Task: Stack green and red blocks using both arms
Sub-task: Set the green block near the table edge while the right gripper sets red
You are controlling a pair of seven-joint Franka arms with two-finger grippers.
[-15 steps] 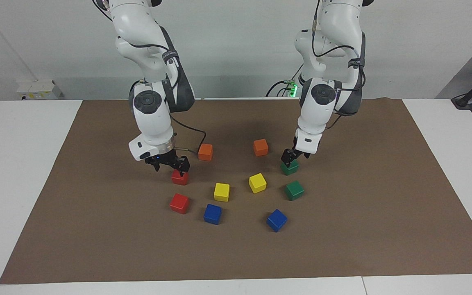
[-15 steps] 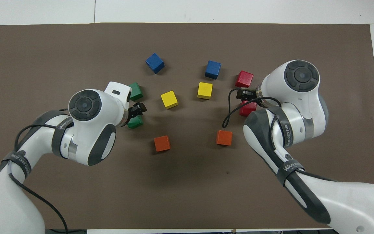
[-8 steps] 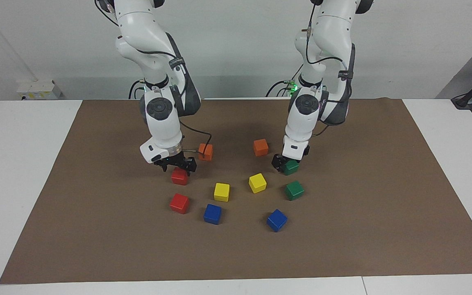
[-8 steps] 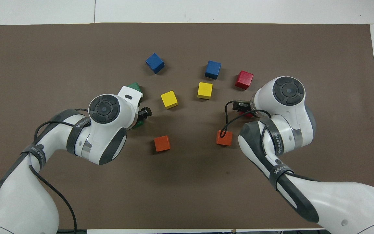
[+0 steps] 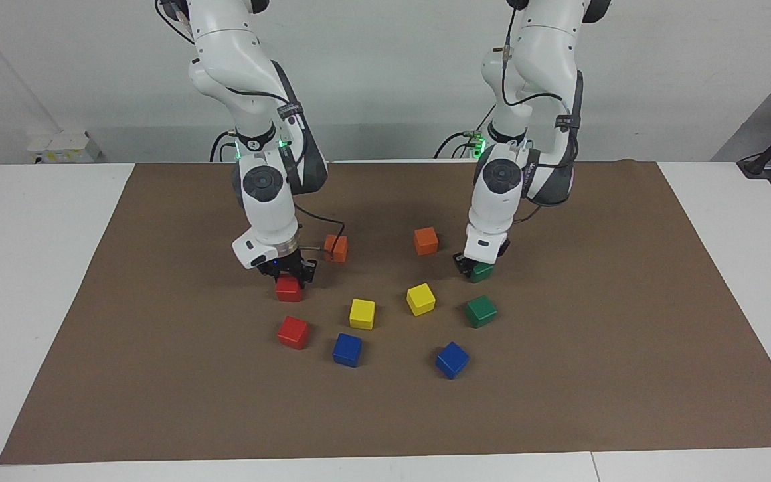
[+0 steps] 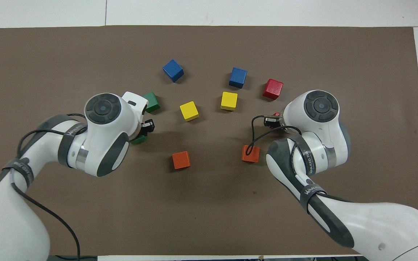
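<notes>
Both grippers sit lower on their blocks than before. Facing: right gripper (image 5: 290,273) straddles red block (image 5: 288,289), left gripper (image 5: 474,266) on green block (image 5: 482,271), probably to lift for stacking; closure unclear. Overhead: wrists hide both; second red (image 6: 273,88) and green (image 6: 152,102) lie free.

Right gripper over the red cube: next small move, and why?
Probably lift straight up. The right gripper sits down on the red cube nearer the robots, fingers apparently closed on it, and the left gripper is likewise on a green cube. The second red cube awaits stacking.
</notes>
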